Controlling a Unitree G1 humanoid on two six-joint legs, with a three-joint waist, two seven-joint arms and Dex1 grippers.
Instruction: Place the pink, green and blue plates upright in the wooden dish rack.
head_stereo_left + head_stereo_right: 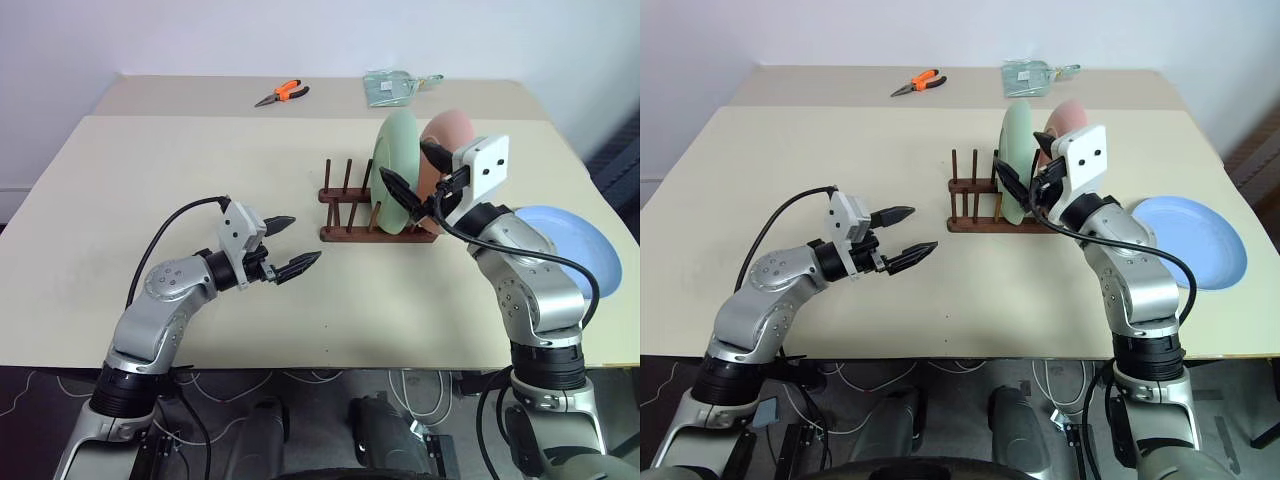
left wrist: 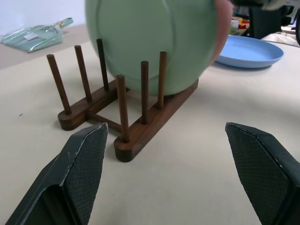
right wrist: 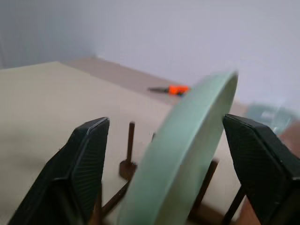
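Already two plates stand upright in the wooden dish rack (image 1: pixel 378 222): the green plate (image 1: pixel 396 170) sits between the pegs at the rack's right end, and the pink plate (image 1: pixel 447 135) stands just to its right. The right gripper (image 3: pixel 164 159) has its fingers spread wide on either side of the green plate's rim, with a gap showing on both sides, so it pinches nothing. The left gripper (image 1: pixel 287 247) hangs over the bare table (image 1: pixel 150 190) to the left of the rack, jaws likewise spread and empty. The blue plate (image 1: pixel 1193 240) lies flat on the table to the right of the rack, partly behind the right arm. It looks like a light, stiff plastic plate with a smooth, probably slippery surface; lying flat, it is best taken by pinching its raised rim at the near edge, then tipped upright for a free slot.
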